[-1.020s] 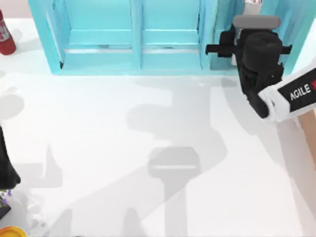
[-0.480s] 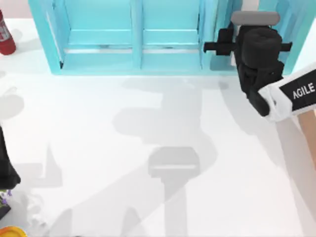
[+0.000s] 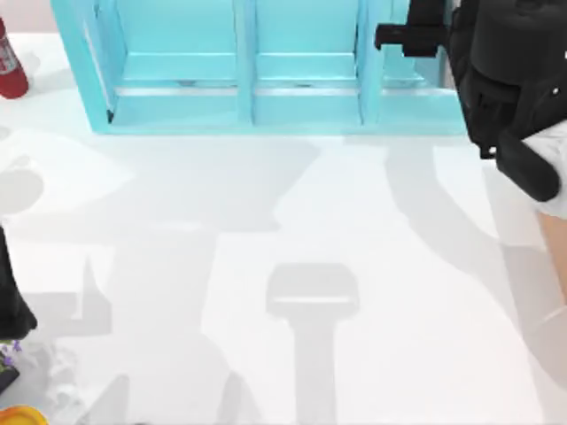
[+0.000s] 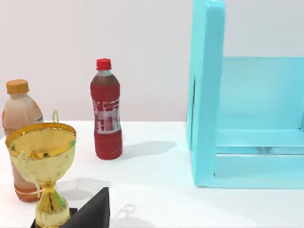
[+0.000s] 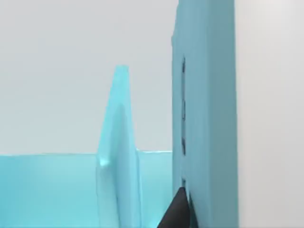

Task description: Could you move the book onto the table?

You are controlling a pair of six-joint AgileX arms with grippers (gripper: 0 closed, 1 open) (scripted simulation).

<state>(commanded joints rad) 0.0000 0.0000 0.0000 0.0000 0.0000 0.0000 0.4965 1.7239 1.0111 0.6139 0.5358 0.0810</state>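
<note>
The right claw (image 3: 409, 35) hangs over the blue shelf's (image 3: 248, 62) right-hand compartment at the tabletop's (image 3: 354, 221) far edge. Whether it is open or closed cannot be told, nor where the book is. The left arm (image 3: 11, 301) sits parked at the left edge.

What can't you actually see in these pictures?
- Book: top view, right arm covers the shelf's right compartment.
- Right gripper's fingers: top view, cut off at the top edge; right wrist view, one dark tip against a blue panel.
- Left arm: top view, cut off at the left edge.
</note>
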